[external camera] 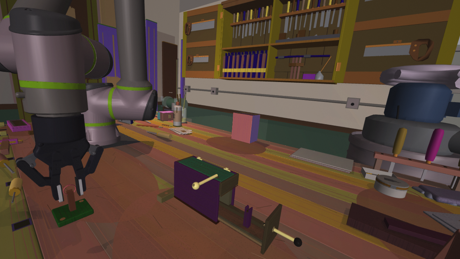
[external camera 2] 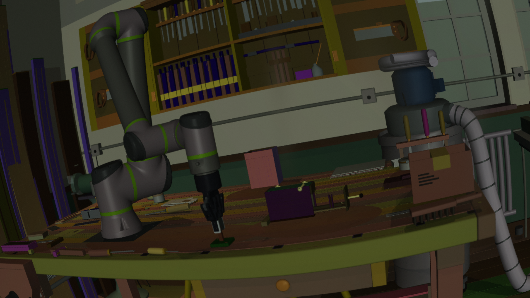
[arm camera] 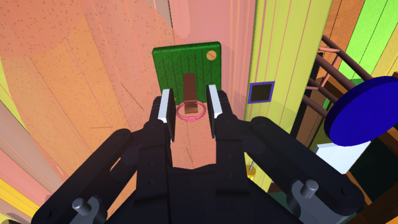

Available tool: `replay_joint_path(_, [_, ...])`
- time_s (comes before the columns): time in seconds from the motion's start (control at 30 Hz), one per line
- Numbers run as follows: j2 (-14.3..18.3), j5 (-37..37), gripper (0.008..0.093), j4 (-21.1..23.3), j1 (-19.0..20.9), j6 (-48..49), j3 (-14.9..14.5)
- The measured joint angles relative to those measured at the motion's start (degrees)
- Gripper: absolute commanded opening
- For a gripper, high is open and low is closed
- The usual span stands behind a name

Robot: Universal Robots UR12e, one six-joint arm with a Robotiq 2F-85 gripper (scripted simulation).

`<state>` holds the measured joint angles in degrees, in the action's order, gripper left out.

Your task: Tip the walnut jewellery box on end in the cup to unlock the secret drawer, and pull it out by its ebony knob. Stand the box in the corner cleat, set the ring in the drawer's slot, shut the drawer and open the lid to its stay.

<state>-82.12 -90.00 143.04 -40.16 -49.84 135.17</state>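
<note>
My gripper (external camera: 69, 190) (external camera 2: 219, 227) (arm camera: 189, 106) hangs open at the near left of the bench, its fingers on either side of the pink ring (external camera: 69, 189) (arm camera: 191, 111), and holds nothing. The ring sits around the top of a brown peg (external camera: 71, 200) (arm camera: 189, 90) on a small green base (external camera: 72, 212) (external camera 2: 222, 242) (arm camera: 187, 68). To the right stands the purple jewellery box (external camera: 204, 187) (external camera 2: 290, 202) with a green top and a cream-knobbed rod. Its drawer (external camera: 254, 222) is drawn out toward the right, with a black knob (external camera: 297, 242) on a pale stem and a purple slot post (external camera: 247, 215).
Behind the bench a wall cabinet (external camera: 276, 38) holds chisels and saws, and a pink block (external camera: 245, 127) stands near the wall. A dust extractor (external camera: 418, 112) fills the right end, with a tape roll (external camera: 391, 186) and dark boards (external camera: 395, 225) before it. Loose tools lie along the left edge.
</note>
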Motion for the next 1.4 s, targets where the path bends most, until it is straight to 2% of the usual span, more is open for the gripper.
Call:
replay_joint_path(0.5, [0.2, 0.0, 0.034, 0.2, 0.0, 0.0, 0.0])
replay_joint_path(0.97, [0.2, 0.0, 0.008, 0.2, 0.0, 0.0, 0.0])
replay_joint_path(1.4, [-1.5, 0.0, 0.008, -2.0, 0.0, 0.0, -0.5])
